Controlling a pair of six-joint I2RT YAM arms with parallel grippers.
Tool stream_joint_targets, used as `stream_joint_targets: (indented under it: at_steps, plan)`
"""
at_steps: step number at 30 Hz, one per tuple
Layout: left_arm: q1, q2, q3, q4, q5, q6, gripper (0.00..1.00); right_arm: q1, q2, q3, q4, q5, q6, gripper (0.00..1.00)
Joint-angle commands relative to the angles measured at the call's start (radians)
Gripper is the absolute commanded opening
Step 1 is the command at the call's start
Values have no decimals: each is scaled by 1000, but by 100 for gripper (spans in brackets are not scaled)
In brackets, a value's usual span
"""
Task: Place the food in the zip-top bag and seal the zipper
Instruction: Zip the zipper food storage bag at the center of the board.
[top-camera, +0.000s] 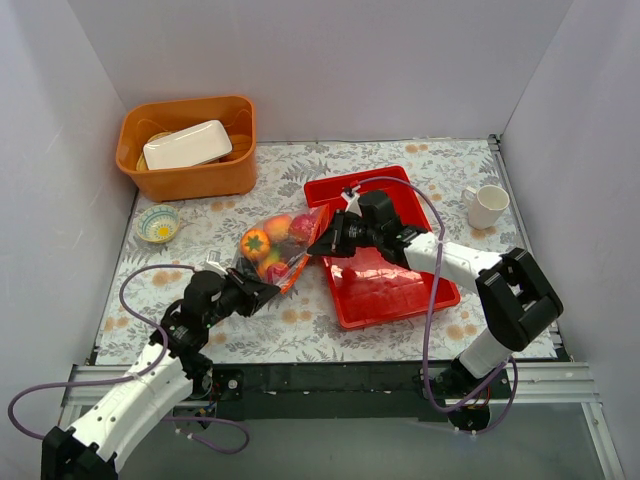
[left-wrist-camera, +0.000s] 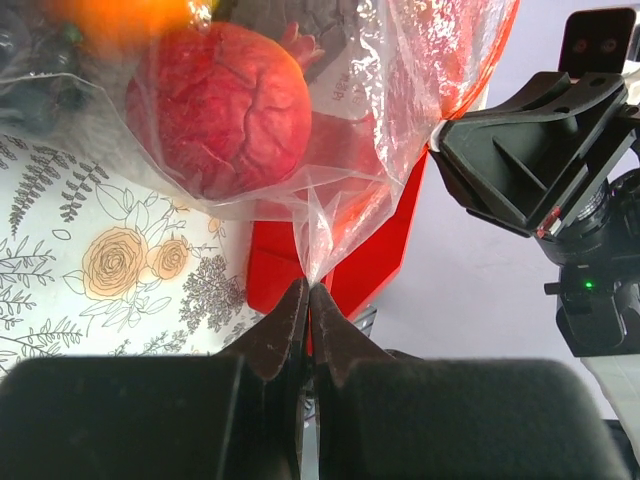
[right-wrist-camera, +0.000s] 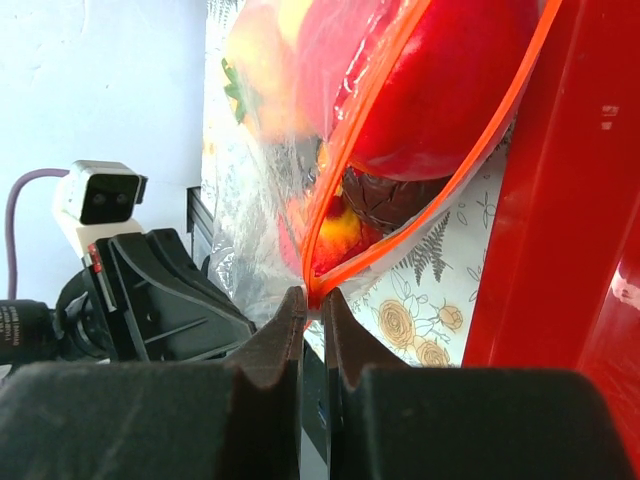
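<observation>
A: Where do we log the bag?
B: Middle of the flowered table, right beside the left edge of the red tray, held at both ends by the grippers.
A: Look?
B: Clear, crinkly plastic, bulging. We see fruit inside: a wrinkled red ball, an orange-green piece, a peach one, and something dark low in the mouth.
A: Zipper?
B: Thin orange-red strip. In the right wrist view its two sides split from one end and bow around a big red fruit, so we mark the mouth open.
A: Left gripper?
B: Clenched, pinching a clear corner at the bag's near-left end.
A: Right gripper?
B: Clamped on the end of the zipper where both sides meet, by the tray's left edge.
A: Rest?
B: Orange bin far left, small bowl near it, white mug far right.
</observation>
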Motion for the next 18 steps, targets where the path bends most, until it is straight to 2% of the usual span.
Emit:
stream_joint_targets:
  at_steps: [1, 18]
  plan:
    - [-1, 10, 55, -119, -55, 56, 0, -35, 12, 57, 8, 23, -46, 4]
    - [-2, -65, 64, -245, -64, 29, 0, -131, 10, 36, 49, -18, -36, 4]
